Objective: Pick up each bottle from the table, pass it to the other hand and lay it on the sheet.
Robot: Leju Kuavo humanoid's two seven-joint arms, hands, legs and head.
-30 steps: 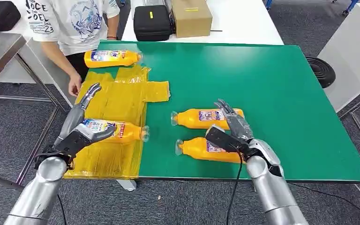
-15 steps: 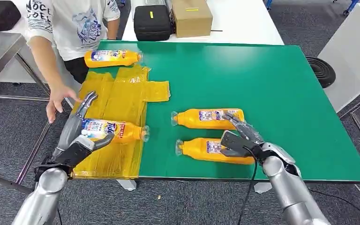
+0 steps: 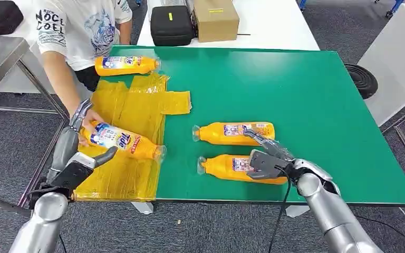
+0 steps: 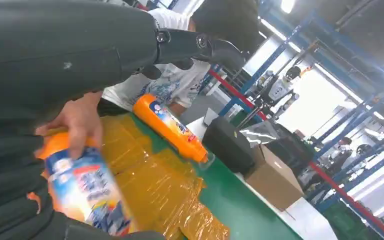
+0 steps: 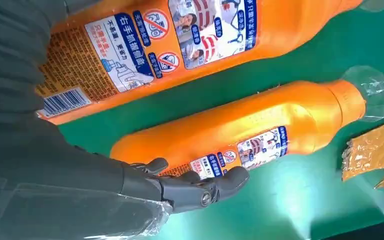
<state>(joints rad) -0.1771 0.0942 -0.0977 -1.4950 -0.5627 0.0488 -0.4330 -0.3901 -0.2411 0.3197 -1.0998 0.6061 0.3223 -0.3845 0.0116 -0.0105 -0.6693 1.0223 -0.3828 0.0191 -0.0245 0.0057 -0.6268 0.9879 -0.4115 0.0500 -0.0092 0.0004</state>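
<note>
We find the right hand [image 3: 266, 154] above the green table [image 3: 316, 95] with fingers spread and nothing grasped. It lies over the base end of the near bottle [image 3: 237, 168], fingertips reaching toward the base of the far bottle [image 3: 234, 133]. In the right wrist view the fingers [image 5: 200, 187] extend alongside the far bottle [image 5: 250, 130], and we cannot tell whether they touch it. Both bottles lie flat with their long axes across the table, parallel to each other, clear caps pointing toward the sheet [image 3: 132, 121]. We judge the coming grasp turns on this: the hand sits at the base ends, roughly across the long axis, and the right arm is plainly the nearer one.

The left hand [image 3: 74, 158] hovers released over the sheet, fingers extended. Just beside it a 3rd bottle [image 3: 124, 141] lies tilted on the sheet, and a person's hand [image 3: 88, 122] grips its base; in the left wrist view that hand [image 4: 77, 117] holds the blurred bottle [image 4: 87, 190]. A 4th bottle [image 3: 125, 65] lies at the sheet's far edge.

The bottles are smooth orange plastic, rounded, tapering to a neck, with glossy printed labels. The sheet is crinkled yellow film; the table is matte.
</note>
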